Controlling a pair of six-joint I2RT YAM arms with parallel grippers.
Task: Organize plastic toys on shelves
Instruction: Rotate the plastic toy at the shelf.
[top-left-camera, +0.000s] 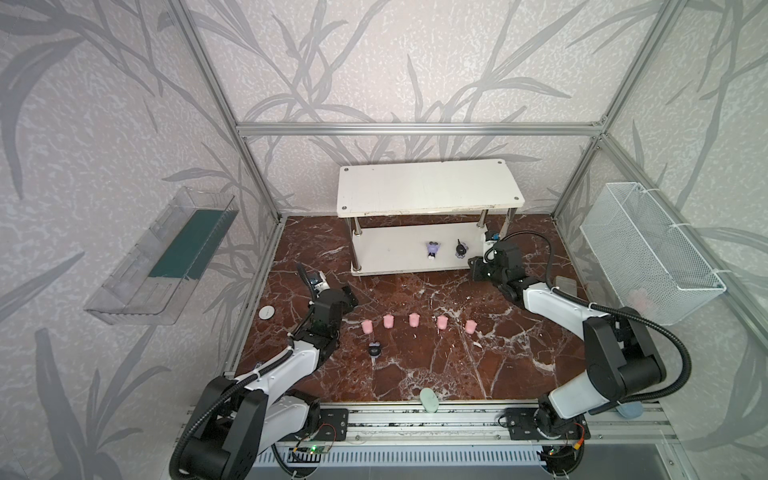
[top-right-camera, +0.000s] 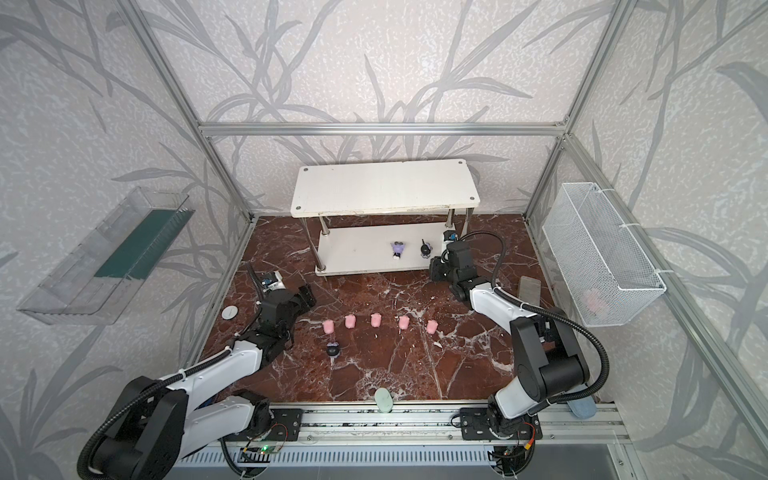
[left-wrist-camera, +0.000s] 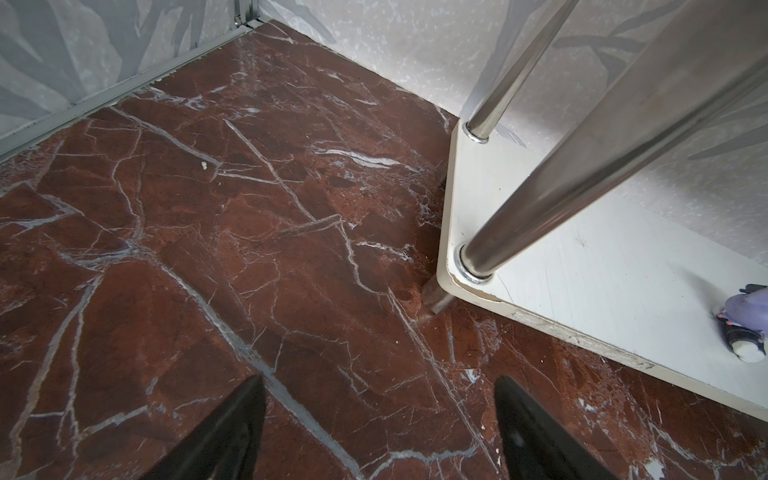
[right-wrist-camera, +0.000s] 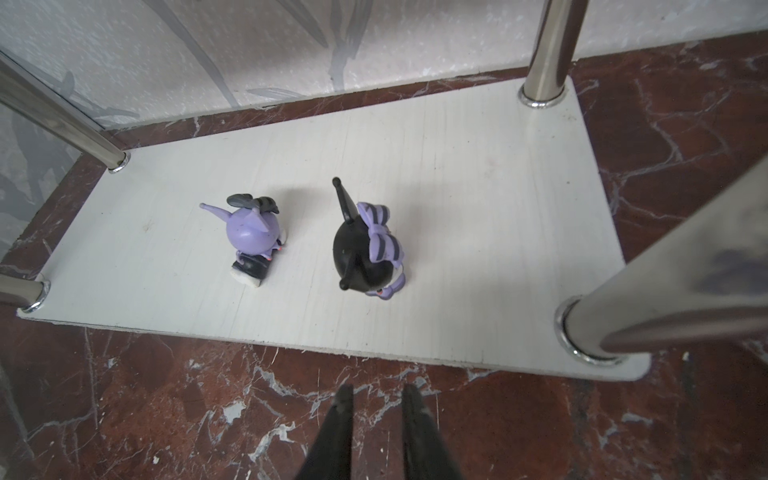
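Right gripper hovers just off the front edge of the white two-tier rack's lower board, jaws a narrow slot apart and empty. On that board are the purple figurine and a black figurine with lilac bow, side by side and apart, faces hidden. Left gripper gapes wide and empty over the marble table. Five pink pigs line up mid-table, with another black figurine near them. Something pinkish in the wire basket is too blurred to name.
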